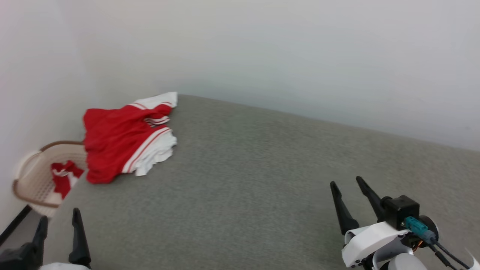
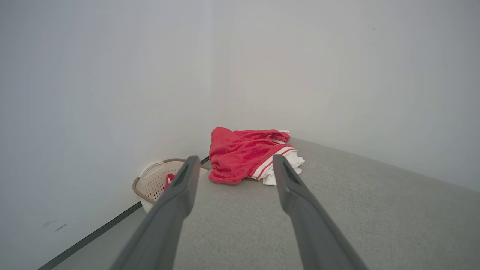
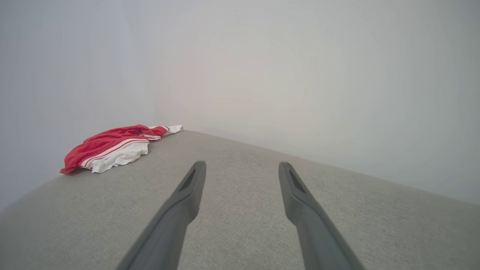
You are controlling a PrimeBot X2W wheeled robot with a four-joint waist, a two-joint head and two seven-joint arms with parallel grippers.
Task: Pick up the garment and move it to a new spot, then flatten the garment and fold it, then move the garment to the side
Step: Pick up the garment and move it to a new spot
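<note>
**Opening of the pick-up step.** The garment [image 1: 120, 146], a crumpled red shirt with white, red-striped sleeves, lies at the far left corner of the grey surface [image 1: 262, 168], right at its left edge. Below that edge stands a basket [image 1: 35, 174] holding a smaller red cloth [image 1: 63, 180]. The left end effector [image 1: 60, 217] and right end effector [image 1: 346, 182] hover near the front of the surface. Both are spread wide and empty, well apart from the garment.

**Likely hazards:**
- A pinch on a single layer would let the bundle drag or unfold unevenly.
- A push from the near side could slide it off the corner into the basket.
- A reach too far left might take the wrong cloth.
</note>
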